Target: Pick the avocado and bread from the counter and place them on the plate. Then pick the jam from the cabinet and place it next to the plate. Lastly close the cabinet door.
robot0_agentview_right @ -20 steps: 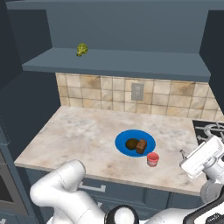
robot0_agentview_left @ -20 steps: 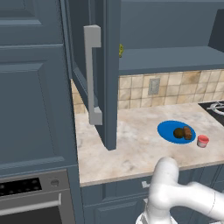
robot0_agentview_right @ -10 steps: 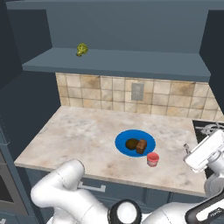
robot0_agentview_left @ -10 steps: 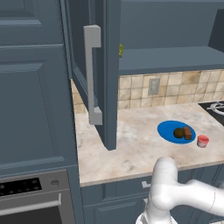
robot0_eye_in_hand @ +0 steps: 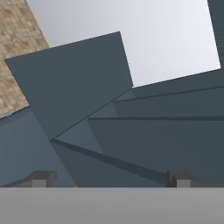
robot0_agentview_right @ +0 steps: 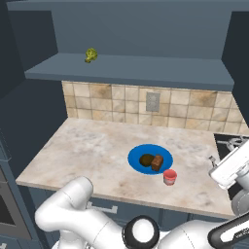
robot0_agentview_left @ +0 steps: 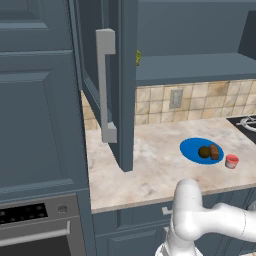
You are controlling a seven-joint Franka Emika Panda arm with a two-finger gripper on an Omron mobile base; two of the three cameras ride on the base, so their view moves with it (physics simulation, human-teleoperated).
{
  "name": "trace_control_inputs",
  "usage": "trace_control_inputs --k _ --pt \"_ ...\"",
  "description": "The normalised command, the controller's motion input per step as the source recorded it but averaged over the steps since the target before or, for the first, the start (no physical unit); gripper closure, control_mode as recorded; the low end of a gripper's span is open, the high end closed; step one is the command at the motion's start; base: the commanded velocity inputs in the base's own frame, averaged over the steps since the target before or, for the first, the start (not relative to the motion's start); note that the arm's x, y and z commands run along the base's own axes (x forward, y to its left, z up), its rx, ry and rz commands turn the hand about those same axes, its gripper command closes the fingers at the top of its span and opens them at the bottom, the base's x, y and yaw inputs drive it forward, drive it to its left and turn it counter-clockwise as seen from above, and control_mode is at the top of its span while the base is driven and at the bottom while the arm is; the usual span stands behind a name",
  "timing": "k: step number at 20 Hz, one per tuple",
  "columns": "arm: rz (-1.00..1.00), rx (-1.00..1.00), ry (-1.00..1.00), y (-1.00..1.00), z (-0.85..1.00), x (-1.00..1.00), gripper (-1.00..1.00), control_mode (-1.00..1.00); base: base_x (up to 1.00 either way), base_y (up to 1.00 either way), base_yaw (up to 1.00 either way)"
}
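With avocado [robot0_agentview_right: 146,160] and bread [robot0_agentview_right: 157,163] on the plate [robot0_agentview_right: 136,165] and jam [robot0_agentview_right: 169,177] beside it, only the door [robot0_agentview_left: 126,85] stands open; the gripper [robot0_eye_in_hand: 109,177], jaws wide and empty, must reach it and push.

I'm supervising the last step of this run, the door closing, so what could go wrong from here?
1. The cabinet door stands wide open, edge-on over the counter; a glancing push on its handle could slip off.
2. The jam sits close beside the plate, near the counter's front edge; a low arm sweep might knock it.
3. The gripper is open, empty and facing cabinetry, so the approach may misjudge the door.
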Motion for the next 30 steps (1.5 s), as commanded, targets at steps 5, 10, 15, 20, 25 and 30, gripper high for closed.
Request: trace_control_inputs --k 5,10,15,20,25,30 --pt "0.00 0.00 0.00 -0.11 0.13 0.00 -1.00 -1.00 0.00 0.00 0.00" --pt "0.00 0.00 0.00 -0.14 0.09 0.00 -1.00 -1.00 0.00 0.00 0.00" --pt "0.00 0.00 0.00 -0.12 0.06 0.00 -1.00 -1.00 0.00 0.00 0.00" --pt "0.00 0.00 0.00 -0.07 0.08 0.00 -1.00 -1.00 0.00 0.00 0.00" --pt "0.00 0.00 0.01 -0.02 0.10 0.03 -1.00 -1.00 0.00 0.00 0.00" --pt "0.00 0.06 0.09 0.00 0.10 0.10 -1.00 -1.00 0.00 0.00 0.00"
